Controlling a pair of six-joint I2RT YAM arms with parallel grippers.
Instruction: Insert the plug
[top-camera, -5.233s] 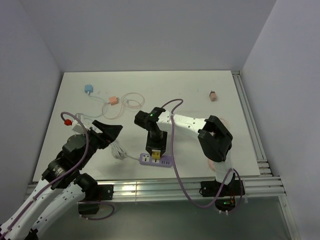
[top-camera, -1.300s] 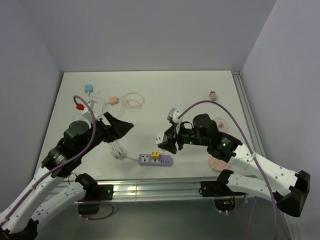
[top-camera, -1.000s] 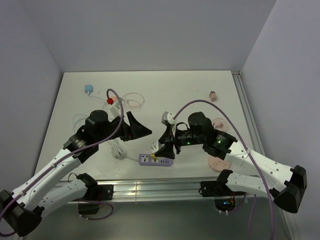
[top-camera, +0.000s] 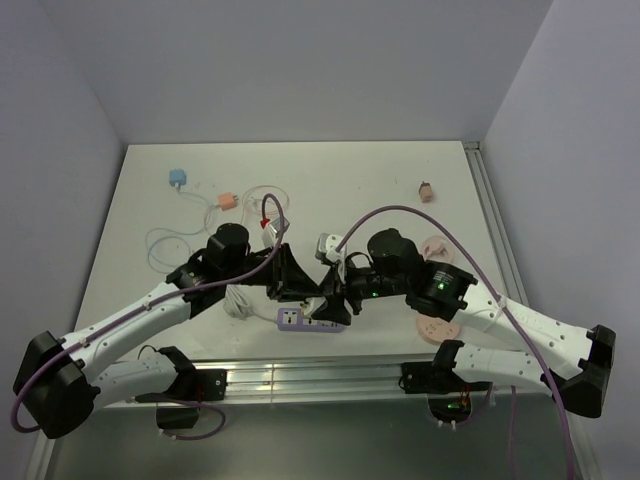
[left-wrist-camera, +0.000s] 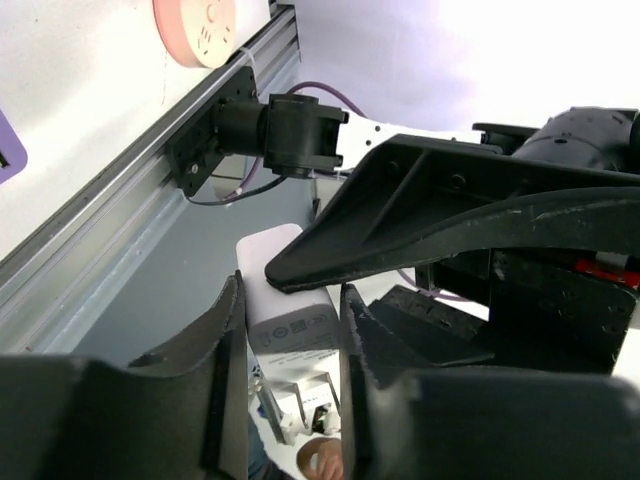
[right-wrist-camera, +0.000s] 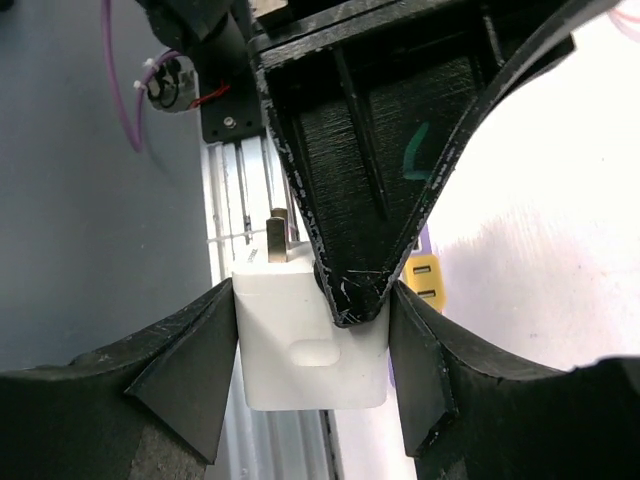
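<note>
Plug (right-wrist-camera: 310, 340): a white block-shaped charger, held in mid-air between the two grippers. Two metal prongs stick out of the end away from the right wrist camera. The arms partly hide it in the overhead view.
Right gripper (right-wrist-camera: 310, 300): its fingers are opening on two opposite sides of the plug, letting it go.
Left gripper (left-wrist-camera: 290, 292): its fingers are drawn in on the same white block from the opposite side, flush against it in the left wrist view. In the right wrist view, one black finger overlaps the plug's prong end.
Meeting point: the grippers come nose to nose just above the power strip (top-camera: 292, 318), near the front edge of the table (top-camera: 350, 180).
Power strip: purple with a yellow socket face, lying flat just beside a coiled white cable (top-camera: 235, 300).
Elsewhere on the white table: a blue adapter (top-camera: 177, 179) and a pink adapter (top-camera: 227, 200) at far left, a small pink piece (top-camera: 427, 190) at far right, and a pink disc (top-camera: 437, 328) beside the right arm.
</note>
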